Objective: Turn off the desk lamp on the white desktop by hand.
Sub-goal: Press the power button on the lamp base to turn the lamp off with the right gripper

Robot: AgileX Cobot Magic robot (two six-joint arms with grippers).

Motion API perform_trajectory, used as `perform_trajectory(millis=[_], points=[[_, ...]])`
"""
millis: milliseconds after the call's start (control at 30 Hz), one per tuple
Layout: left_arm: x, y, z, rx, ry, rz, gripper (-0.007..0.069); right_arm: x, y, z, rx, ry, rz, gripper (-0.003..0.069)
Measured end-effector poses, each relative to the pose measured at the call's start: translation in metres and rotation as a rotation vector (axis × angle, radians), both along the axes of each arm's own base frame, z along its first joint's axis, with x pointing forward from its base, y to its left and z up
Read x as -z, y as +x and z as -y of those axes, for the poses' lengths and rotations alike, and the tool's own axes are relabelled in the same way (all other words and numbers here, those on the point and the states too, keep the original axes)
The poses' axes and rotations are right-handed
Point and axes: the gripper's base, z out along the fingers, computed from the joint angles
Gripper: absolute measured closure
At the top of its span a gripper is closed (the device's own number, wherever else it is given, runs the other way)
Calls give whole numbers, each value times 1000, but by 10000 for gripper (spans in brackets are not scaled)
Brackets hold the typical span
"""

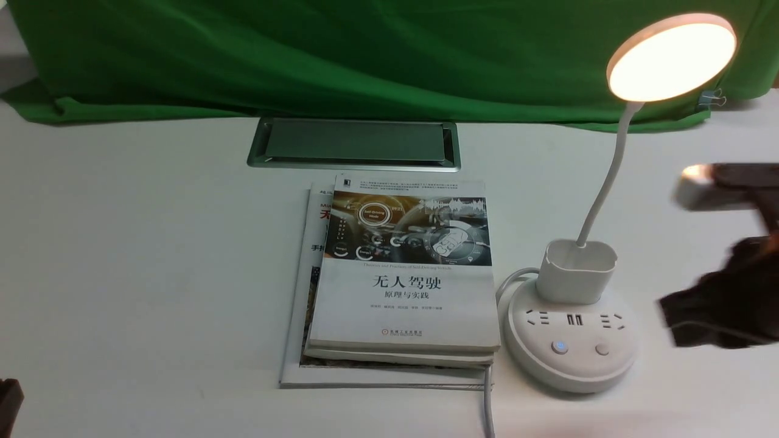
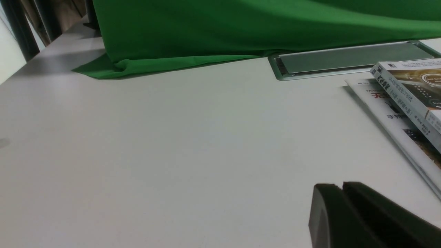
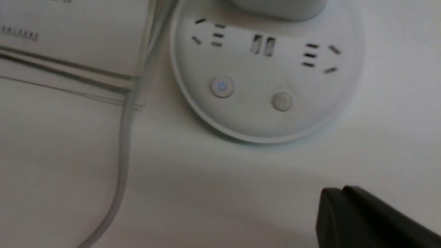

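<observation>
The front view looks forward and down from the robot's side across the table [image 1: 122, 274], with the stacked books [image 1: 405, 274] mid-frame and the green cloth [image 1: 304, 55] beyond them. The left wrist view sits low, left of the books, facing the cloth, and shares the books' left edge. The right wrist view looks closely down on the desk lamp [image 3: 265, 86] base, right of the books.

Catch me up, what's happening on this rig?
The desk lamp is lit on the white desktop, beside a stack of books. The right gripper, fingers together, hovers near the lamp's round base without touching it; one button there glows blue. The left gripper, also shut, sits low over the desktop, left of the books. Nothing is pressed yet.
</observation>
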Motion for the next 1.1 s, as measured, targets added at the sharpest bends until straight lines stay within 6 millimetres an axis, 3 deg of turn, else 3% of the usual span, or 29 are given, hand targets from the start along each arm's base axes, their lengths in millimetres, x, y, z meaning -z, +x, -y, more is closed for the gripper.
perform_trajectory(millis=[167,433,1100], points=[[0,0,0,0,0,0,605,30,24,-25,-48,-32,-79,615],[0,0,0,0,0,0,605,56,57,-28,-24,-63,-143,615],[0,0,0,0,0,0,605,77,75,-26,2,-71,-161,614]])
